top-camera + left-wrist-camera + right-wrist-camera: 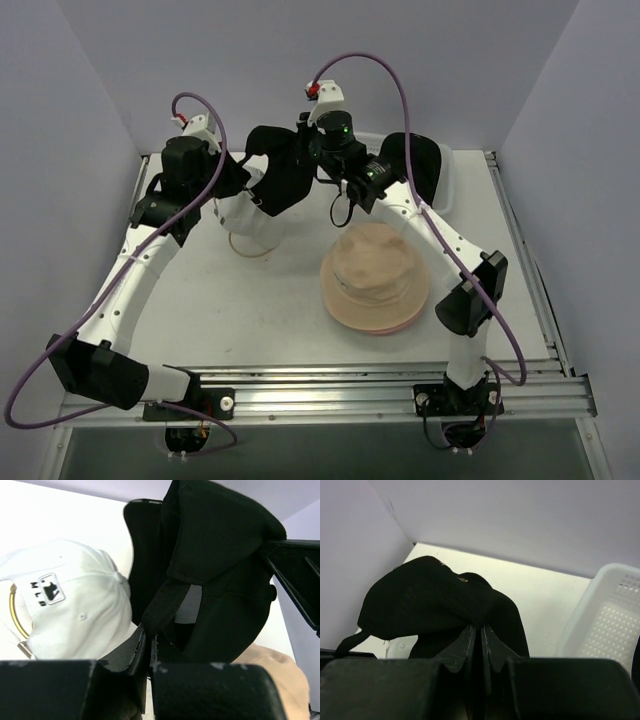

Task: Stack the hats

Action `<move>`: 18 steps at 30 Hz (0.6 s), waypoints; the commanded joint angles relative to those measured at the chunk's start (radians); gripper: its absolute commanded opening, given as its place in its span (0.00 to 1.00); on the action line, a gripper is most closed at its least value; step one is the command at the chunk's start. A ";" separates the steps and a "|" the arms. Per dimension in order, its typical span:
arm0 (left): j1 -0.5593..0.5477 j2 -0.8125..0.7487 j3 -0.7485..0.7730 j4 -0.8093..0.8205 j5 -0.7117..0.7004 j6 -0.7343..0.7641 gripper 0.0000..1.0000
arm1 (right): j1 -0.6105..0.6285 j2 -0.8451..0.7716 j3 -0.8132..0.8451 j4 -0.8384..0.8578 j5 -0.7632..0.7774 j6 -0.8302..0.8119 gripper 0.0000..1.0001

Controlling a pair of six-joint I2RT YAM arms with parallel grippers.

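Both grippers hold the black cap [282,172] up at the back of the table. My left gripper [243,180] is shut on its rear strap, as the left wrist view [148,641] shows below the cap [215,555]. My right gripper [308,152] is shut on the cap's crown fabric [430,600], fingertips pinched together [481,630]. The white cap [243,215] sits just below and to the left, on the table. The tan bucket hat [375,268] lies on the pink hat [395,326] at mid-table. A black bucket hat [425,165] sits at the back right.
A white mesh basket [610,620] stands at the back right, by the black bucket hat. Lilac walls close in on the left, back and right. Metal rails [330,385] run along the near edge between the arm bases.
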 commanded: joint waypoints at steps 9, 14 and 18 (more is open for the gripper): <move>0.116 0.016 -0.054 -0.006 0.037 -0.050 0.03 | -0.036 0.225 0.296 -0.235 -0.104 -0.018 0.00; 0.130 0.028 -0.069 -0.009 0.026 -0.056 0.03 | -0.037 0.258 0.344 -0.261 -0.120 0.005 0.00; 0.165 0.047 -0.048 -0.037 0.025 -0.054 0.03 | -0.036 0.307 0.369 -0.264 -0.144 0.013 0.03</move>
